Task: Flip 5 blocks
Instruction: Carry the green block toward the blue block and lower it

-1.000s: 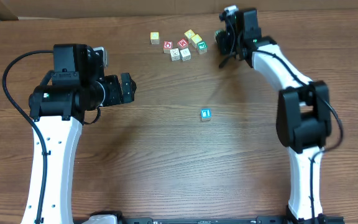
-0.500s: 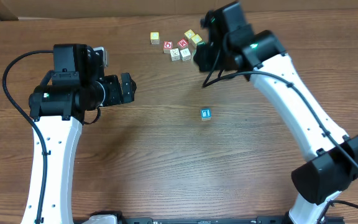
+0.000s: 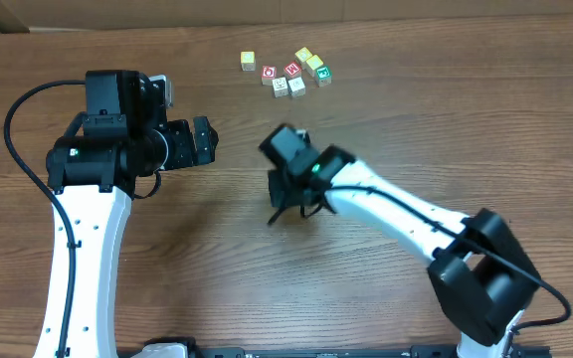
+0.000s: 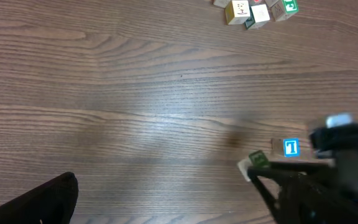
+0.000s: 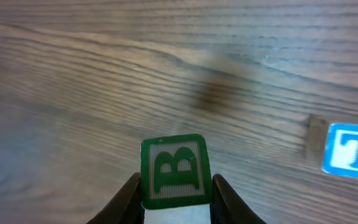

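Now, green block (image 5: 175, 172), B upright.

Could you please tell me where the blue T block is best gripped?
Take the blue T block by two opposite side faces, coming down from above: it sits flat, letter up, alone on bare wood, so its sides look free.

- Overhead: we look straight down on the whole tabletop (image 3: 267, 288).
- Left wrist: we view it obliquely, from farther off.
- Right wrist: we sit close above it; both wrist views share the green-printed block (image 5: 174, 171) and the blue-printed block (image 5: 353, 148).
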`<control>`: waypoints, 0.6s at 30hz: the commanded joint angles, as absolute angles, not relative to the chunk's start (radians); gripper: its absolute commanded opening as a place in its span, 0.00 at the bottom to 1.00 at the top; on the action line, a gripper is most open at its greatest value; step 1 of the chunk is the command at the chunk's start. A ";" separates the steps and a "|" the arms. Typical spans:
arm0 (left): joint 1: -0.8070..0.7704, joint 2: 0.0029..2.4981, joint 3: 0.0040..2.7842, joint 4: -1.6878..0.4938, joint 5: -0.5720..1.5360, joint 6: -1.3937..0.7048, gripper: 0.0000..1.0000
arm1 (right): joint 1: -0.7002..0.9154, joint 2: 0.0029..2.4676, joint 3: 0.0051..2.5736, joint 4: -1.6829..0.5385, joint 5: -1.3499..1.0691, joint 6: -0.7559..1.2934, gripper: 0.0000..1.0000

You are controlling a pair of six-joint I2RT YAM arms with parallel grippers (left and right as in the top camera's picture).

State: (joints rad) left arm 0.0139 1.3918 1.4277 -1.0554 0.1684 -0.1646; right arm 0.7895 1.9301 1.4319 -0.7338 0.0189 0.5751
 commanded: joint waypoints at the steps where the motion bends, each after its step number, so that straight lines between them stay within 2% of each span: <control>1: 0.013 1.394 1.446 -1.055 0.169 -0.157 1.00 | 0.829 1.930 1.358 -0.660 0.237 0.657 0.28; 8: 0.013 1.394 1.446 -1.054 0.169 -0.157 1.00 | 0.838 1.934 1.345 -0.644 0.269 0.659 0.29; 11: 0.013 1.394 1.446 -1.054 0.169 -0.157 1.00 | 0.838 1.934 1.345 -0.644 0.269 0.659 0.40; 13: 0.013 1.394 1.446 -1.055 0.169 -0.157 1.00 | 0.838 1.934 1.345 -0.644 0.269 0.659 0.56; 15: 0.013 1.394 1.446 -1.055 0.169 -0.157 1.00 | 0.836 1.934 1.345 -0.644 0.269 0.658 0.67; 18: 0.013 1.394 1.446 -1.054 0.169 -0.157 1.00 | 0.835 1.934 1.348 -0.644 0.269 0.654 0.72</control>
State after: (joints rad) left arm 0.0139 1.3918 1.4277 -1.0550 0.1684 -0.1646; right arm 0.8368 1.9335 1.3479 -0.6472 0.2508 0.6533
